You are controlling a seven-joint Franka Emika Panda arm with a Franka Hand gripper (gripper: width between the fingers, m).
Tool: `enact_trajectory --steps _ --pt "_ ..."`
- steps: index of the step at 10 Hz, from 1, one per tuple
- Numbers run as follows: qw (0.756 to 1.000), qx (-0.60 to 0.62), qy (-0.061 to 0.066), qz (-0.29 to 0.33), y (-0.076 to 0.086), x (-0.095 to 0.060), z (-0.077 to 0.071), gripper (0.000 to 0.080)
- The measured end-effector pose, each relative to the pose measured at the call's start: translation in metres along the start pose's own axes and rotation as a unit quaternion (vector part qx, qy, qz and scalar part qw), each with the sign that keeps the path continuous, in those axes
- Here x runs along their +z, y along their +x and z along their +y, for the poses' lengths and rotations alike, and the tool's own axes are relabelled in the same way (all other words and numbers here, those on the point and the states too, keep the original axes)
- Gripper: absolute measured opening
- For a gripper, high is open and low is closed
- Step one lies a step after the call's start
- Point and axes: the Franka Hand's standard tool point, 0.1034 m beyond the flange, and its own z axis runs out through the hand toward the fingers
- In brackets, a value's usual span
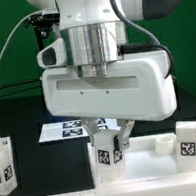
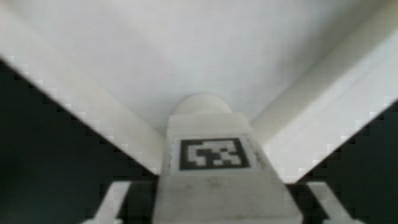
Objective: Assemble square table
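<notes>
The slab (image 1: 146, 168) lies in front. Above its corner, the gripper (image 1: 105, 143) has its fingers (image 2: 118, 204) closed on an upright leg (image 1: 106, 157). A second leg (image 1: 186, 140) is fixed in the slab at the exterior view's right and two more legs stand at its left. The marker board (image 1: 68, 130) lies behind.

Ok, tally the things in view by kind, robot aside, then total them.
Legs: 4 (held leg in the gripper; two loose legs at the exterior view's left; leg fixed in the tabletop at its right)
Tabletop: 1
Marker board: 1
Total: 6
</notes>
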Motion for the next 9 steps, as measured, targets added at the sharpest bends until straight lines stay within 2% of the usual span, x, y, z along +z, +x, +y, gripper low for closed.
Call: enact_trajectory --steps 2,3,7,9 --pt "0.982 0.187 0.017 -0.019 0.0020 0.0008 0.0010 0.0284" --pt "0.975 0.219 0.023 -0.027 0.0038 0.0008 0.0020 0.0284" --pt "0.947 0.321 0.021 -0.030 0.0013 0.0008 0.0002 0.0285" --pt "0.903 0.428 0.024 -0.044 0.0027 0.0006 0.0005 0.0285"
